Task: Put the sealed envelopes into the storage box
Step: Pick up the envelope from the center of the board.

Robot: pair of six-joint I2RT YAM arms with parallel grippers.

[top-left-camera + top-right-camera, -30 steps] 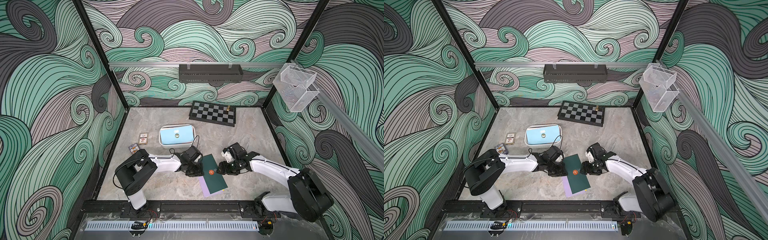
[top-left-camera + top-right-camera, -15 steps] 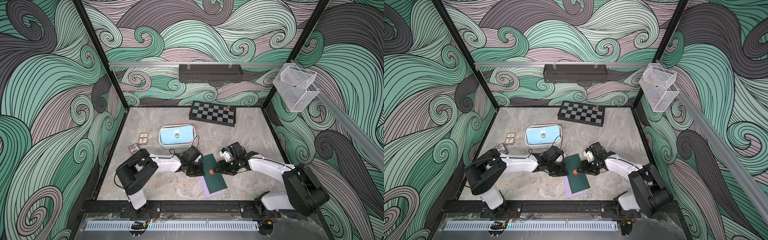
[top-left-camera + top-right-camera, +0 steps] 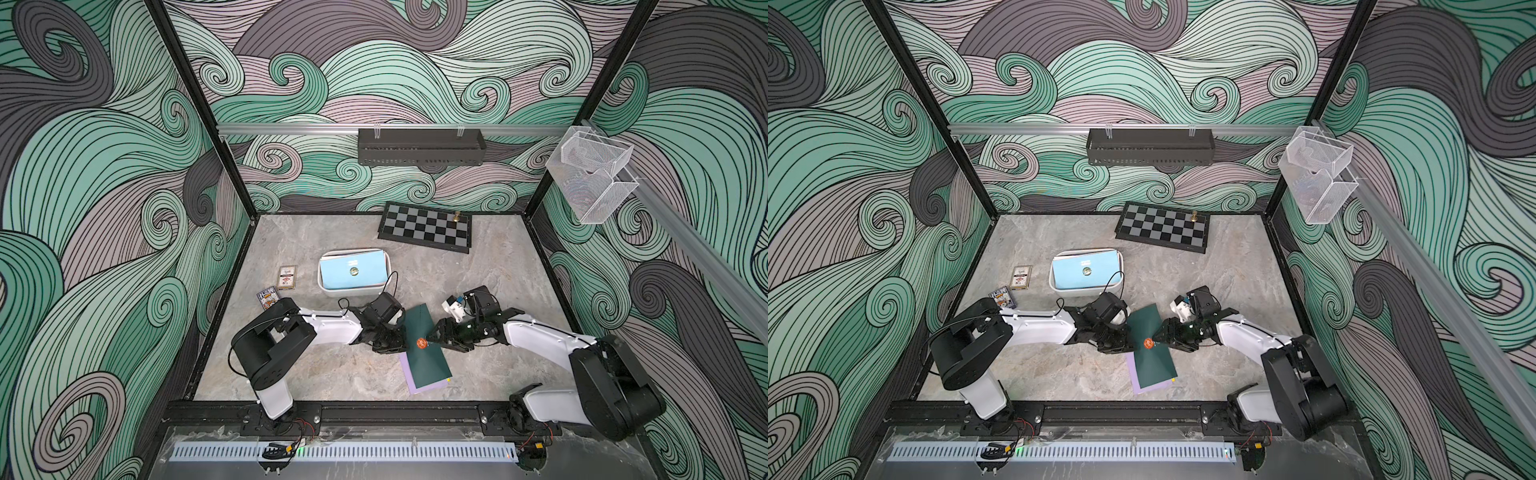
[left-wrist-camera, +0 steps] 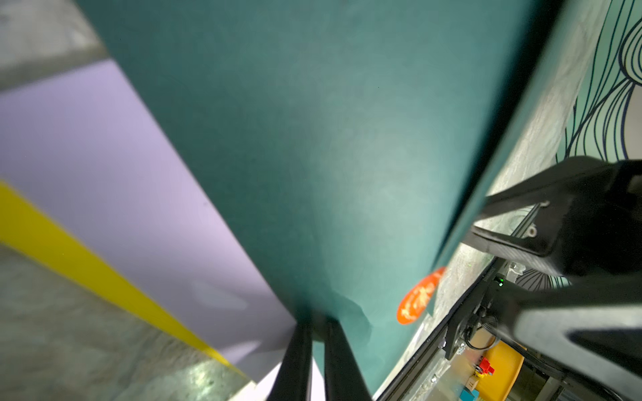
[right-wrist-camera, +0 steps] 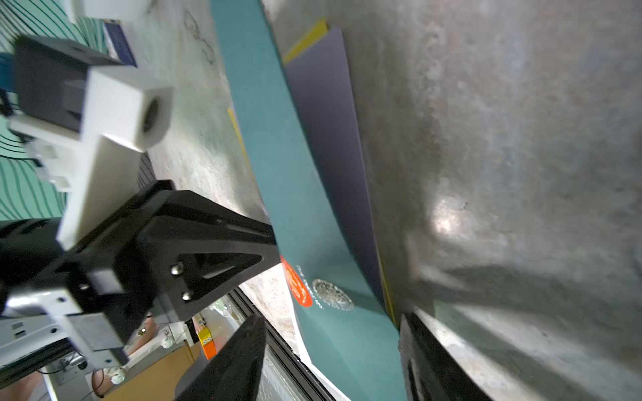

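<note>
A dark green envelope (image 3: 428, 361) (image 3: 1152, 361) with an orange seal (image 3: 421, 343) lies on top of a lilac envelope (image 3: 419, 388) and a yellow envelope (image 4: 69, 257) at the table's front centre. My left gripper (image 3: 394, 340) (image 4: 318, 333) is shut on the green envelope's left edge, which is raised off the lilac one. My right gripper (image 3: 432, 338) (image 5: 331, 317) is open, its fingers on either side of the green envelope's right edge by the seal. The white storage box (image 3: 353, 291) (image 3: 1084, 293) stands just behind, with a light blue envelope (image 3: 353, 270) on top inside.
Two card packs (image 3: 286, 277) (image 3: 268, 297) lie left of the box. A chessboard (image 3: 426, 226) with a small gold piece (image 3: 456, 216) sits at the back. A black tray (image 3: 419, 145) hangs on the back wall, and a clear mesh bin (image 3: 590, 174) on the right rail.
My right gripper has edged slightly left onto the green envelope near the seal. The left gripper has stayed shut on the envelope's edge.
</note>
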